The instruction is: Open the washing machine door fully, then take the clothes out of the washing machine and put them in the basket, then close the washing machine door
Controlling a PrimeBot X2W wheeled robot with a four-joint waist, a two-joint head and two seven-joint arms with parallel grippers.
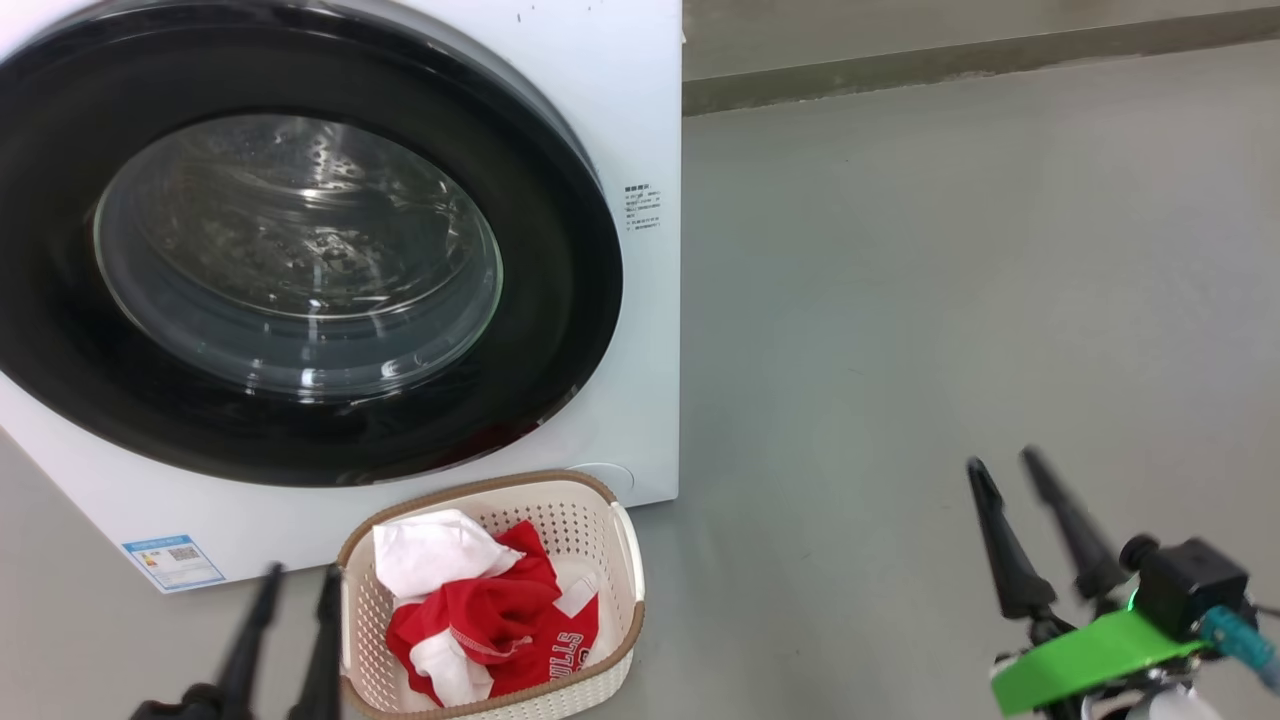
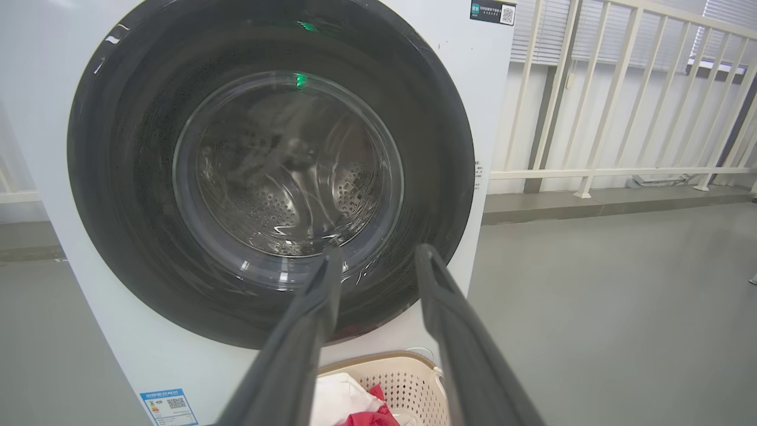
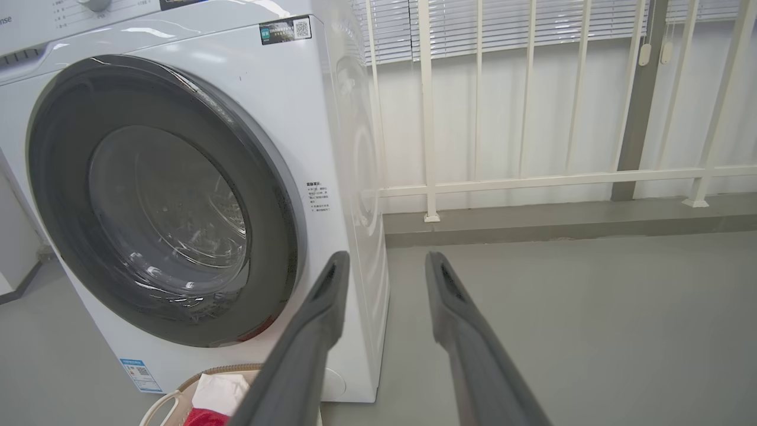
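**Laundry out, door shut: task looks all but finished**

The washing machine door (image 1: 300, 250) lies flat against the white front of the washing machine (image 1: 640, 120), with no gap visible along its black rim in the head view or the right wrist view. I judge it closed, though the pictures cannot show whether the latch has caught. Through the glass bowl the perforated steel drum looks bare, with no fabric in sight.

The clothes (image 1: 490, 610), red garments with white lettering and a white cloth piece on top, are heaped in the basket (image 1: 625, 560). It stands on the floor (image 1: 900, 300) just in front of the machine's lower right corner.

The left gripper (image 1: 300, 572) hovers just beside the basket's left rim, its fingers a narrow gap apart and holding nothing. The right gripper (image 1: 1002, 460) hangs over bare floor well to the right, its fingers likewise parted and empty.

At most a confirming press on the door seems left. A white railing (image 3: 532, 174) runs along the far edge of the floor, behind and to the right of the machine, and a blue sticker (image 1: 172, 560) marks its lower left front. Nothing stands between either gripper and the door.
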